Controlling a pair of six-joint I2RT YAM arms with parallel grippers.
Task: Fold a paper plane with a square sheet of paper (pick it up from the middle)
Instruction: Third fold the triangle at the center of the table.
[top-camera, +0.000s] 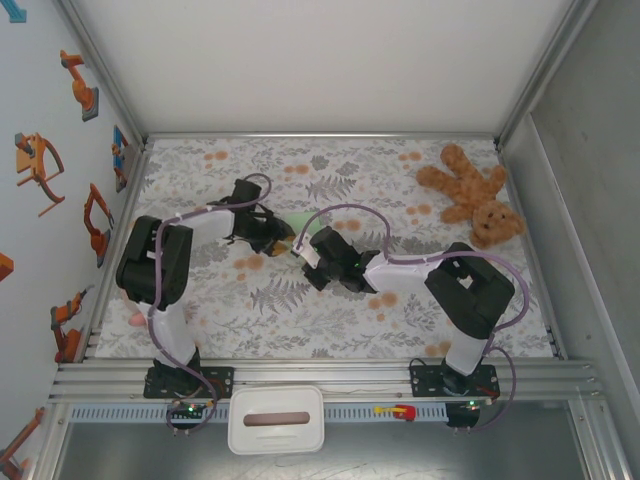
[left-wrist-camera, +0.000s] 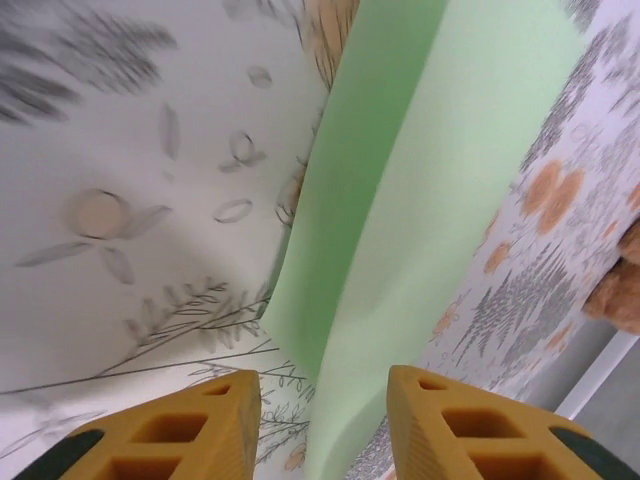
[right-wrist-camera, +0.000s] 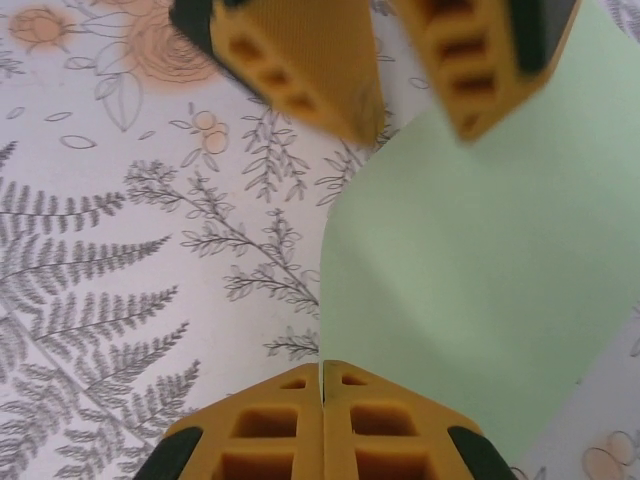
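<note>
Your right hand (right-wrist-camera: 322, 372) has its fingers pressed together, pinching the near edge of the sheet (right-wrist-camera: 470, 280). Your left hand (left-wrist-camera: 322, 385) is spread, and the sheet's other end runs through the gap between its fingers without being clamped. The sheet sits between the two hands near the middle of the surface (top-camera: 300, 320), bowed upward along a lengthwise crease. The bear (top-camera: 472, 195) lies well apart, at the far right corner.
</note>
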